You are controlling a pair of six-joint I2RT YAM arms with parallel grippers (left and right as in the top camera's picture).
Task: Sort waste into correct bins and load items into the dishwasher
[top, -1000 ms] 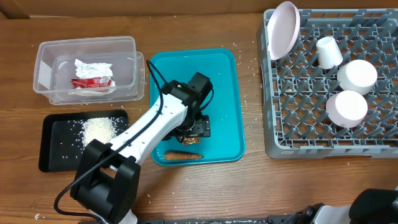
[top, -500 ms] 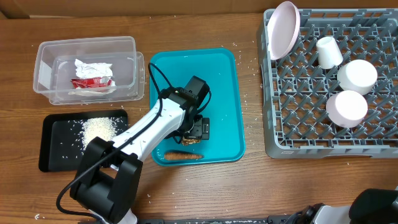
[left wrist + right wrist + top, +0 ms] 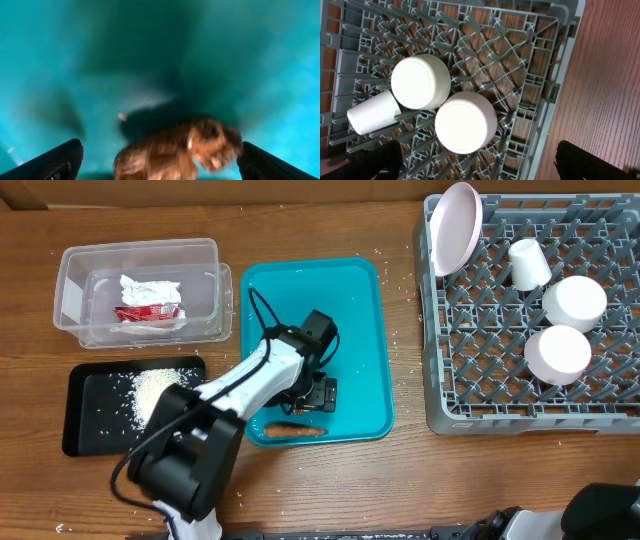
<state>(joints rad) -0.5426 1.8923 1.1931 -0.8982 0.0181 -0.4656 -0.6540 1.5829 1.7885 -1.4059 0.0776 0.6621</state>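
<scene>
Brown food lump [image 3: 200,142]: lies on the floor of the teal tray [image 3: 355,300], toward its 6 o'clock end. The left wrist view shows it right between the two finger ends. It is blurred by closeness, so I cannot tell whether either finger touches it.
Left gripper [image 3: 159,155]: low over the teal tray, with its fingers spread wide on either side of the lump and nothing pinched.
Left arm [image 3: 250,380]: white, reaching in from 7 o'clock across the teal tray's edge.
Carrot: orange-brown, lying flat along the teal tray's 6 o'clock rim, just beside the left gripper.
Clear tub [image 3: 200,255]: at 10 o'clock from the teal tray. A crumpled white napkin [image 3: 140,285] and a red wrapper [image 3: 145,312] lie inside it, touching each other.
Black tray [image 3: 90,430]: at 8 o'clock from the teal tray, close to the tub. A heap of white rice [image 3: 155,388] sits toward its 1 o'clock corner, with loose grains strewn around it.
Dish rack [image 3: 500,395]: grey and pegged, at 3 o'clock from the teal tray, well apart from the left gripper.
Plate [image 3: 455,225]: stands on edge in the rack's 11 o'clock corner.
Cup [image 3: 527,263]: tilted among the pegs, toward the rack's 12 o'clock side.
First bowl [image 3: 574,302]: in the rack at 4 o'clock from the cup.
Second bowl [image 3: 557,353]: at 7 o'clock from the first bowl, close against it.
Right gripper [image 3: 480,165]: hangs above the rack near the bowls, with its fingers spread wide and holding nothing.
</scene>
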